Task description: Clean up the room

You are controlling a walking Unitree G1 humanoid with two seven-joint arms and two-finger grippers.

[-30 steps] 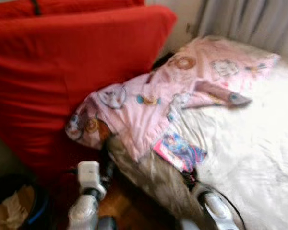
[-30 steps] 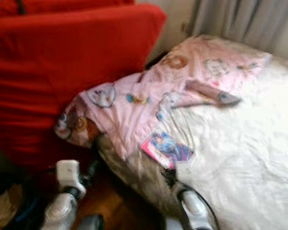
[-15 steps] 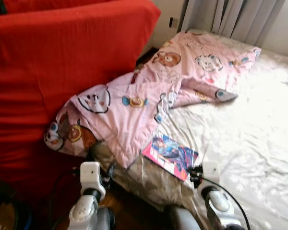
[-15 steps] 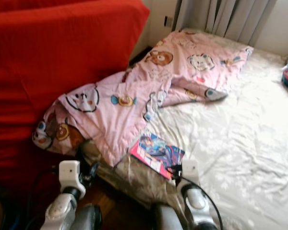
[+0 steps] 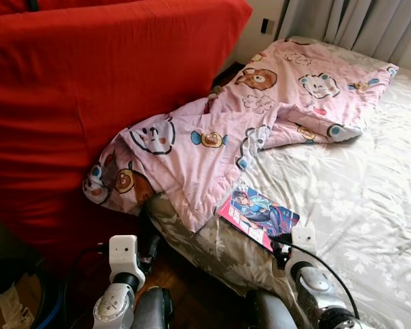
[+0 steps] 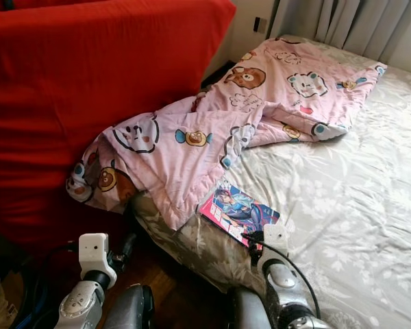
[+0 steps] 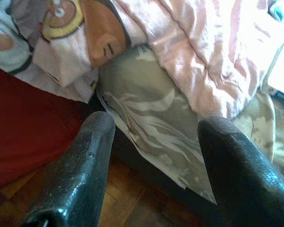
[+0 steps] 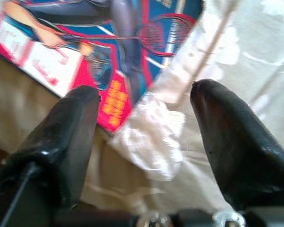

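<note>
On the bed [image 5: 370, 205], the right end effector [image 8: 144, 156], fingers apart, should straddle the magazine [image 5: 259, 214] edge squarely; the left end effector [image 7: 154, 161] also gapes.

Head views look down at the bed [image 5: 342, 199]; wrist views sit close above its edge.
</note>
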